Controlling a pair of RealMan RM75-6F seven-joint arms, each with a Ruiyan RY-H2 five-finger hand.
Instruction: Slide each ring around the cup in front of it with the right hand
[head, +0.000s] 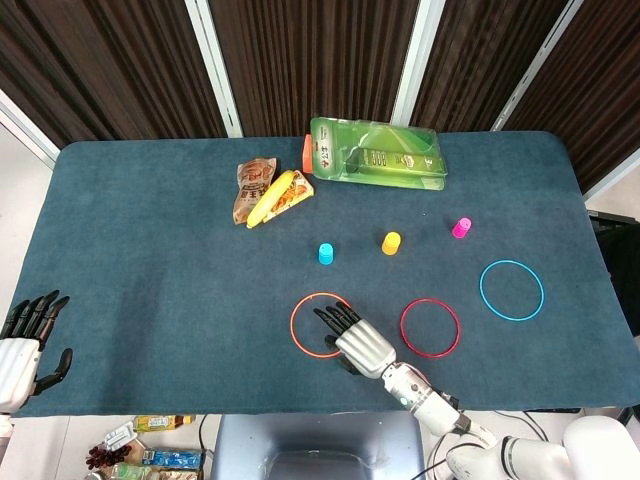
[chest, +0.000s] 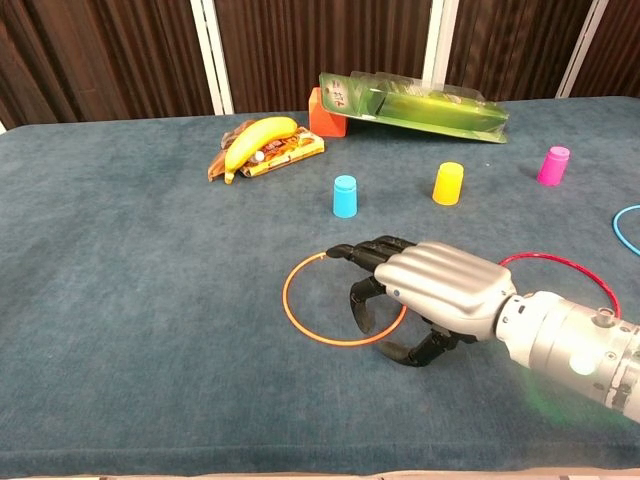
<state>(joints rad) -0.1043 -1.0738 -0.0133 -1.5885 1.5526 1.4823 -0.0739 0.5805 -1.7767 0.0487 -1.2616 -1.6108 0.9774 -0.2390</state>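
A: We see an orange ring, a red ring and a blue ring on our dark teal table.

B: We also count a blue cup, a yellow cup and a pink cup. Our right hand is silver with black fingers.

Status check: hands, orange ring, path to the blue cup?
Right hand over orange ring, fingers inside. Left hand idle, open. Blue cup unringed, path clear.
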